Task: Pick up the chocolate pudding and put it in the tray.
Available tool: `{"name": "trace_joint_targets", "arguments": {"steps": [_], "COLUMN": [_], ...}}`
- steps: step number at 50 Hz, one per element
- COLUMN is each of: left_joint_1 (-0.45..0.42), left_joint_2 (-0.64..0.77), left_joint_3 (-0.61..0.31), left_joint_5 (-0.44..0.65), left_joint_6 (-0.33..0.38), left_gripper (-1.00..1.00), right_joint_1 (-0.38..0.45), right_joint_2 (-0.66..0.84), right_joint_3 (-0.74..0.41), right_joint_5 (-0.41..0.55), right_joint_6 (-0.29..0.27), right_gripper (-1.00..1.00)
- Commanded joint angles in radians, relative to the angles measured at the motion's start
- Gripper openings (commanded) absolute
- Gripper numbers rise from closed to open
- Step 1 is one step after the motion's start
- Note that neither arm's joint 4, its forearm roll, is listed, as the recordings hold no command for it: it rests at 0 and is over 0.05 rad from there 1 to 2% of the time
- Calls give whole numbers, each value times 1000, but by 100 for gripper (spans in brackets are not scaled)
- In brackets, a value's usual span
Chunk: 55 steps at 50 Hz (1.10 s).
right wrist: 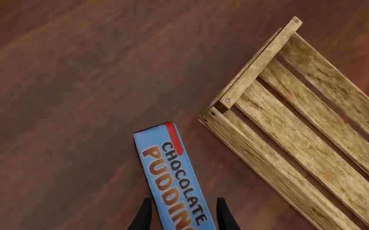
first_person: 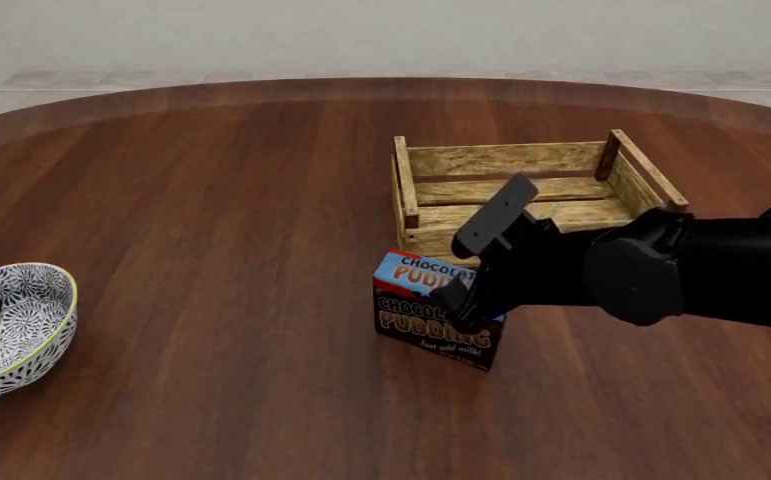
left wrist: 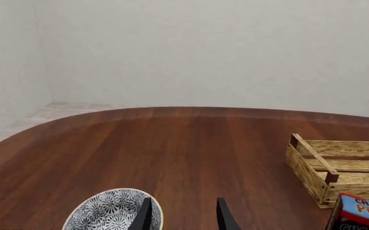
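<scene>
— Where's the pudding [first_person: 428, 312] now?

— Upright on the table [first_person: 225, 200], just in front of the tray's [first_person: 535, 158] near left corner, very close to it. Whether the box touches the slats, I can't tell from here.

— And the right gripper [right wrist: 183, 214]?

— Down over the box from above. In the right wrist view, the two fingers [right wrist: 144, 215] sit one on each long side of the blue top, still open. It doesn't look clamped on the pudding yet, and the box seems to stand on the wood, so I'd judge the lift hasn't begun.

— So which step is this?

— The grasp, I'd say. Next comes closing the fingers, then raising the box straight up, high enough to clear the tray's near wall, then carrying it a short way forward and to the right over the slats before letting go.

— Any worry?

— The corner post is close. A low carry could knock it.

— The left arm?

— Off to the side by the bowl [first_person: 28, 315], well apart from all this. The left gripper [left wrist: 183, 215] hangs with its fingers apart, holding nothing; the bowl's rim lies just under one of them.
</scene>
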Motion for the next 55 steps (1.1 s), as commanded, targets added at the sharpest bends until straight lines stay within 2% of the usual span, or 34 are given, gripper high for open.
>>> {"name": "trace_joint_targets", "arguments": {"steps": [1,2,3,7,55], "left_joint_1": [0,0,1,1,1], "left_joint_2": [0,0,-1,0,0], "left_joint_3": [2,2,-42,-68,-58], "left_joint_5": [-3,-3,40,65,57], "left_joint_6": [-1,-1,-2,-1,-1], "left_gripper": [100,100,100,100,100], "right_joint_1": [0,-2,-1,-1,-3], "right_joint_2": [8,9,18,22,50], "right_joint_3": [2,0,0,4,12], "right_joint_5": [-3,-1,-6,-11,-34], "right_joint_6": [0,-1,1,1,10], "right_gripper": [100,100,100,100,100]}}
